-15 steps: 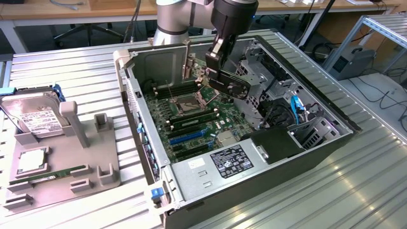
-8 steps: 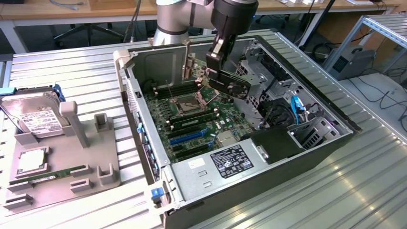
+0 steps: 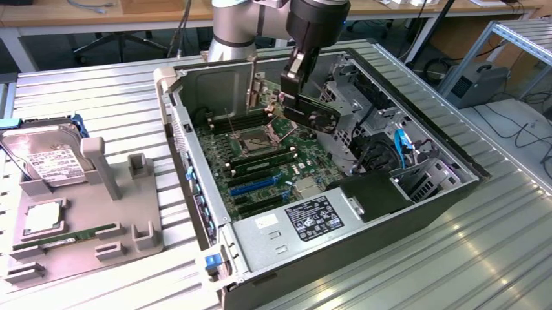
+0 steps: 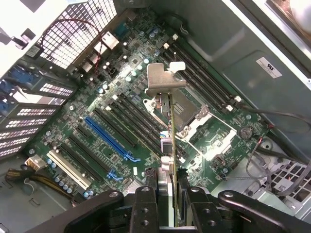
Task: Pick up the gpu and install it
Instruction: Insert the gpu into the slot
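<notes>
Exterior view: off arm, high, angled down into open grey metal computer case (image 3: 185,135) on ribbed metal table (image 3: 483,258), mid range. Wrist view: close, facing down past black gripper (image 4: 165,178) onto green motherboard (image 4: 58,138). Shared: motherboard, thin black gpu (image 4: 173,131) with silver bracket.

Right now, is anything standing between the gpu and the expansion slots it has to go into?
Nothing visible does. The fingers hold the gpu above the motherboard, near the processor socket. The blue slot and the black slots beside it lie bare, with no cable across them.
</notes>
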### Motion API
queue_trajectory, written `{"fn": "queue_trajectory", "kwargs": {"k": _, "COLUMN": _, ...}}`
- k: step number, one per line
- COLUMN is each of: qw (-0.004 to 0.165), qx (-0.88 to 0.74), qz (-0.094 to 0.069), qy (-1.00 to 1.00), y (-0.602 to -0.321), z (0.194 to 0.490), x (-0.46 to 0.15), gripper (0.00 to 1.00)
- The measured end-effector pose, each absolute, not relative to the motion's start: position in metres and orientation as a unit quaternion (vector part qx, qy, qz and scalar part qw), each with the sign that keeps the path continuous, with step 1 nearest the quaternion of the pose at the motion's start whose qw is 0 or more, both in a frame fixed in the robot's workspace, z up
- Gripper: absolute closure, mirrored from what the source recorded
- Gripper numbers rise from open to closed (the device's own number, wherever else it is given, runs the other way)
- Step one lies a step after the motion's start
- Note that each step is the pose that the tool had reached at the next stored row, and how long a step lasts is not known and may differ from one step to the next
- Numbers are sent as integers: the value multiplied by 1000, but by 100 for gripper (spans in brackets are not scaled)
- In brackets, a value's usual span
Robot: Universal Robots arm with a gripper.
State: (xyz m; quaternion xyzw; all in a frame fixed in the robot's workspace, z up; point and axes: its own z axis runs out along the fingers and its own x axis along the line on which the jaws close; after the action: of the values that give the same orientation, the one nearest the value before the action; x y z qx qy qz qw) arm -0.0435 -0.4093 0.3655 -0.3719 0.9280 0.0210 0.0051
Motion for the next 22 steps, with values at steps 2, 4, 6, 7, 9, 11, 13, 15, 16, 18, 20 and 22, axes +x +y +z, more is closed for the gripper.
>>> {"fn": "queue_trajectory", "kwargs": {"k": 2, "qw": 5, "qx": -375, "qz": 21, "qy": 927, "y": -409, "z": 365, "x": -44, "gripper": 73}}
{"fn": "queue_trajectory", "kwargs": {"k": 4, "qw": 5, "qx": -379, "qz": 21, "qy": 925, "y": -409, "z": 365, "x": -44, "gripper": 73}}
{"fn": "queue_trajectory", "kwargs": {"k": 6, "qw": 5, "qx": -382, "qz": 21, "qy": 924, "y": -409, "z": 365, "x": -44, "gripper": 73}}
{"fn": "queue_trajectory", "kwargs": {"k": 7, "qw": 5, "qx": -383, "qz": 21, "qy": 924, "y": -409, "z": 365, "x": -44, "gripper": 73}}
{"fn": "queue_trajectory", "kwargs": {"k": 9, "qw": 5, "qx": -386, "qz": 21, "qy": 922, "y": -409, "z": 365, "x": -44, "gripper": 73}}
{"fn": "queue_trajectory", "kwargs": {"k": 11, "qw": 5, "qx": -389, "qz": 21, "qy": 921, "y": -409, "z": 365, "x": -44, "gripper": 73}}
{"fn": "queue_trajectory", "kwargs": {"k": 13, "qw": 5, "qx": -392, "qz": 21, "qy": 920, "y": -409, "z": 365, "x": -44, "gripper": 73}}
{"fn": "queue_trajectory", "kwargs": {"k": 15, "qw": 5, "qx": -395, "qz": 21, "qy": 918, "y": -409, "z": 365, "x": -44, "gripper": 73}}
{"fn": "queue_trajectory", "kwargs": {"k": 16, "qw": 5, "qx": -398, "qz": 21, "qy": 917, "y": -409, "z": 365, "x": -44, "gripper": 73}}
{"fn": "queue_trajectory", "kwargs": {"k": 18, "qw": 4, "qx": -401, "qz": 21, "qy": 916, "y": -409, "z": 365, "x": -44, "gripper": 73}}
{"fn": "queue_trajectory", "kwargs": {"k": 20, "qw": 4, "qx": -405, "qz": 21, "qy": 914, "y": -409, "z": 365, "x": -44, "gripper": 73}}
{"fn": "queue_trajectory", "kwargs": {"k": 22, "qw": 4, "qx": -407, "qz": 21, "qy": 913, "y": -409, "z": 365, "x": -44, "gripper": 73}}
